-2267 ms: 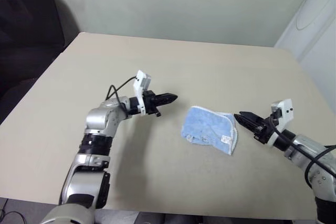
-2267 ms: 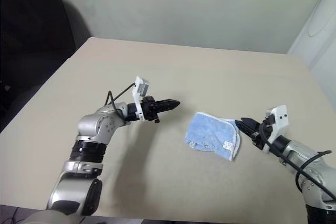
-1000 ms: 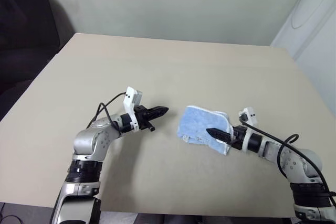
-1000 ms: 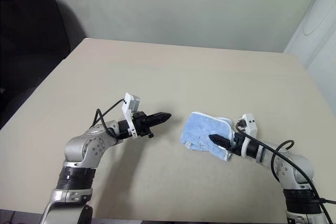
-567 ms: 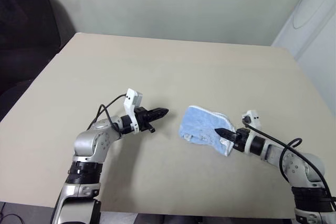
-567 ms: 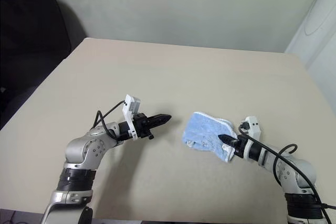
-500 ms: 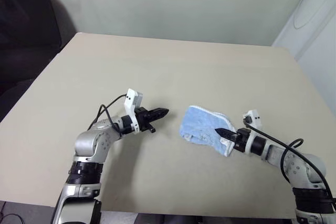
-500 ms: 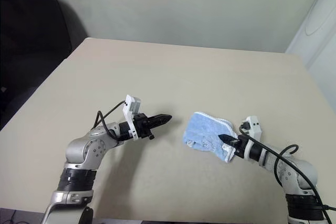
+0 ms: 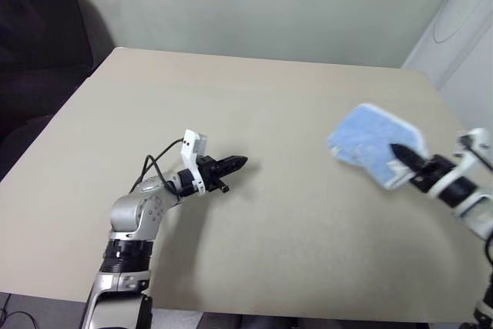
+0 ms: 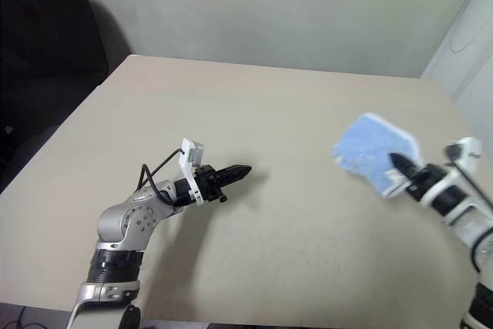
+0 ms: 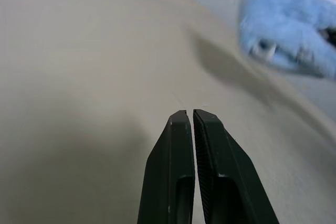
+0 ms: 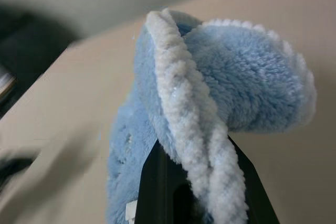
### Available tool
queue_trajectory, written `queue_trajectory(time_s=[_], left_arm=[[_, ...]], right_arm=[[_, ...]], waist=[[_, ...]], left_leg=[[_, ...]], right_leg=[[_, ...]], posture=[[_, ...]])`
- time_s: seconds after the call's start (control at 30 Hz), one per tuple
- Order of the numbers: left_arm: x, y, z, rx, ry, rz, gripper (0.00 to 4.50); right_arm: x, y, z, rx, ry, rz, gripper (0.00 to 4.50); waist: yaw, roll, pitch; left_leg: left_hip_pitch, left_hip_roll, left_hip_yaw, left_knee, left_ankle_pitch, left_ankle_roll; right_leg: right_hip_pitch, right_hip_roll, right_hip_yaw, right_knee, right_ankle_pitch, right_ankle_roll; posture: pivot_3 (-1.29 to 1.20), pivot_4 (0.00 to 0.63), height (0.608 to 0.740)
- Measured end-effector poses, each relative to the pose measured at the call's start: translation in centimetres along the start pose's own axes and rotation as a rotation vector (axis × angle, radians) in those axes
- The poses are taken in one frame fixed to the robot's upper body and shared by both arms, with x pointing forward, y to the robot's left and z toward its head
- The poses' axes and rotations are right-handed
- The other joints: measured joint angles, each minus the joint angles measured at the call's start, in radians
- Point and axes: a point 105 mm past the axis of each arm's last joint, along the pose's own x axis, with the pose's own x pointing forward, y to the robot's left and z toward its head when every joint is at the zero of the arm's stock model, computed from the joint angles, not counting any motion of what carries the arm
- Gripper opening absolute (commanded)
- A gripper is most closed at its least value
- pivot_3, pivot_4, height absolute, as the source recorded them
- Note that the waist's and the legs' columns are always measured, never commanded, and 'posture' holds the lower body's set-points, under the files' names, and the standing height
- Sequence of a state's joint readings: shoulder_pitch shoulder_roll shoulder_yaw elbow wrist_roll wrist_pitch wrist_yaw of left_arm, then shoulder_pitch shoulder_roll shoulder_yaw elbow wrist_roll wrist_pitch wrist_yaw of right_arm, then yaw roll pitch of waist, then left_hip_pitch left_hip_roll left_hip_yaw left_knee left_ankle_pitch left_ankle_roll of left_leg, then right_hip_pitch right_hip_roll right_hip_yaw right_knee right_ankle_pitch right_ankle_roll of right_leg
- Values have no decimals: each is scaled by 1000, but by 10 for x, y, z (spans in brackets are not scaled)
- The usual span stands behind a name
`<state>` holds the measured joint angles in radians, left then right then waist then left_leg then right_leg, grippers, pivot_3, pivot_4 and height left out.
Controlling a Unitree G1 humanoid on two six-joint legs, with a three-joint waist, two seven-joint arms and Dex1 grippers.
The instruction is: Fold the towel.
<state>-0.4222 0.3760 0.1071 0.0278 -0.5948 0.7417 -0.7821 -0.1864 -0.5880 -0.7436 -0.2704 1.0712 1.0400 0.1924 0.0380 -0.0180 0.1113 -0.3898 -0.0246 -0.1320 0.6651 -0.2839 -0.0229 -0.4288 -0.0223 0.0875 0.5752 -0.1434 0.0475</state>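
The towel (image 9: 368, 142), light blue with whitish edging, hangs in the air over the right side of the table, bunched and folded over. My right gripper (image 9: 400, 153) is shut on its near edge; in the right wrist view the towel (image 12: 220, 103) drapes over the black fingers (image 12: 157, 182). My left gripper (image 9: 240, 162) hovers over the middle-left of the table, shut and holding nothing, well apart from the towel. Its closed fingers (image 11: 181, 182) show in the left wrist view, with the towel (image 11: 283, 24) beyond them.
The beige table (image 9: 254, 105) has its far edge against a pale wall. A dark chair (image 9: 31, 44) stands off the far left corner. A white panel (image 9: 462, 28) rises at the right.
My right gripper shut on the towel and carried it up and to the right, off the table. The left gripper moved a little down and back toward the near left.
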Motion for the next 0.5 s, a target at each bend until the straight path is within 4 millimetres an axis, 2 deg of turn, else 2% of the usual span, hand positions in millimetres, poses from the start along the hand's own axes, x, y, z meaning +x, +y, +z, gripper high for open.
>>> queue_trajectory(time_s=[0.1,0.2,0.37,0.5], left_arm=[[4,-2,1,-7,-11,-10,246],[12,-6,6,-3,-30,-32,246],[18,-9,13,14,-43,-50,246],[18,-8,13,11,-42,-48,246]], right_arm=[[-10,-35,3,71,-5,-186,10],[-14,-62,-10,164,26,-339,10],[-13,-82,-29,255,48,-467,10],[-16,-92,-37,276,66,-533,1244]], waist=[[-1,0,0],[-1,0,0],[-2,2,0],[-2,2,0]], left_leg=[[0,0,0,0,0,0],[0,1,0,0,0,1],[1,1,1,-1,1,5],[0,1,1,0,1,5]], right_leg=[[0,0,0,0,-2,4],[0,0,0,0,-2,5],[0,0,0,0,-2,7],[0,0,0,0,-2,8]], posture=[[0,150,740],[0,150,740],[0,150,740],[0,150,740]])
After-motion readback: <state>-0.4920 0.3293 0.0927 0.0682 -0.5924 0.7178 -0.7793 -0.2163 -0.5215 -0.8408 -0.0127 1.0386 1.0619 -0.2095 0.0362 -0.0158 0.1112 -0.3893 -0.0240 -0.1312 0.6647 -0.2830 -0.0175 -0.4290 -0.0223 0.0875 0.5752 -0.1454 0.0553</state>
